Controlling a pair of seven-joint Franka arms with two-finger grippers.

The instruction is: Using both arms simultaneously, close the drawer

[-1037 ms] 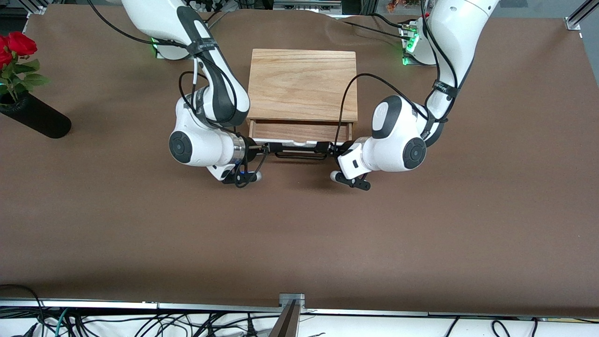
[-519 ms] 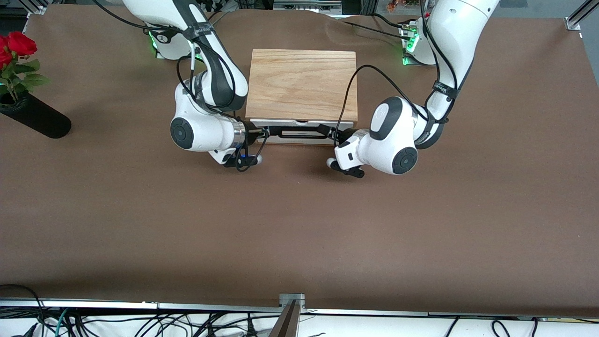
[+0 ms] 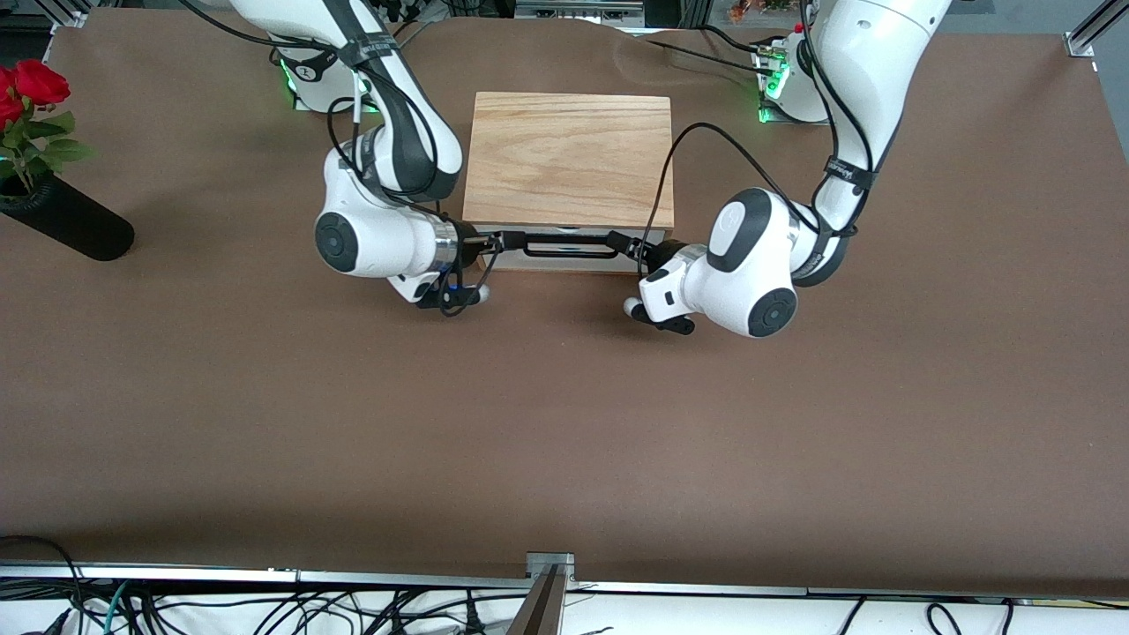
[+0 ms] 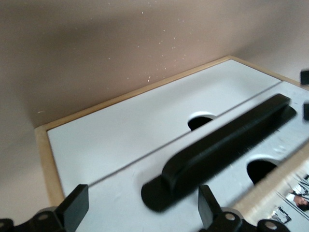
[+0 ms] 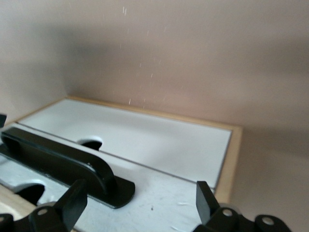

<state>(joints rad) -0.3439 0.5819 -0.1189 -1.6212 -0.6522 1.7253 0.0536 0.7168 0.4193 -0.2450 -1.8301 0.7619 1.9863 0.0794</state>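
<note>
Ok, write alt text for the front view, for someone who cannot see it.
A wooden box sits mid-table with its drawer pushed in, and both arms' open hands meet the black handle: the right hand at one end, the left hand at the other. A black vase of roses lies at the right arm's end of the table.

Right arm (image 3: 375, 159) and left arm (image 3: 794, 220) both bent low, wrists turned inward toward each other. Right gripper (image 3: 498, 241) fingers (image 5: 72, 200) spread apart. Left gripper (image 3: 622, 243) fingers (image 4: 75, 208) likewise parted
</note>
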